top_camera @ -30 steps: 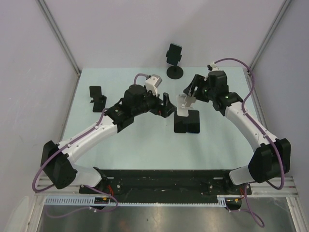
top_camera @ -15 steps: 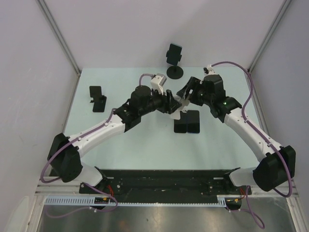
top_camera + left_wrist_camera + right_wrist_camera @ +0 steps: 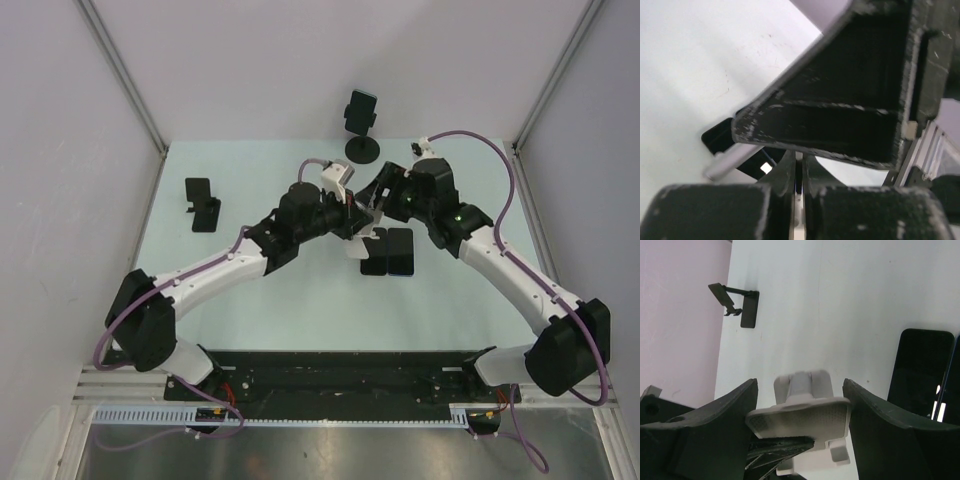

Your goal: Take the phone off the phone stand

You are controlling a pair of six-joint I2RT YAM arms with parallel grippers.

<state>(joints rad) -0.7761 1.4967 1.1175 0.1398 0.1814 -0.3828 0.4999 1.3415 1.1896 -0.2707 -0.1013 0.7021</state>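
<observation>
A white phone stand is held up above mid-table. Its ribbed plate sits between my right gripper's fingers, which close on its two side edges; nothing lies on the plate. My left gripper has come in from the left and is shut, its black tips tucked under the plate. In the left wrist view the fingers meet with only a hairline gap. Two dark phones lie flat just in front of the stand, also seen as phones in the right wrist view.
At the back, a black stand on a round base holds another phone upright. A small black stand sits at the left, seen as a black stand in the right wrist view. Walls enclose the table on three sides.
My left gripper travelled right to the white stand and closed from wide open to shut. The right gripper drifted slightly left with the stand, keeping the same width.
</observation>
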